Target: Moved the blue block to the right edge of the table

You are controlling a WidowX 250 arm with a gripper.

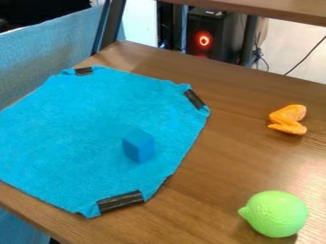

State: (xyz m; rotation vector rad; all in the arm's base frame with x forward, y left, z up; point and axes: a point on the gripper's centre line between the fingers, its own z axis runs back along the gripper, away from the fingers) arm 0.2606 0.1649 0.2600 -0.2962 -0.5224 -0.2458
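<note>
The blue block (138, 145) rests on a bright blue cloth (83, 128), near the cloth's right side and left of the view's centre. The wooden table (219, 162) carries the cloth, and its bare brown surface extends to the right of it.
An orange toy piece (288, 119) lies on the table at the right. A green lime-like toy (274, 214) sits at the lower right. Dark tape strips (120, 201) hold the cloth's corners. A brown shelf edge (267, 9) crosses the top of the view.
</note>
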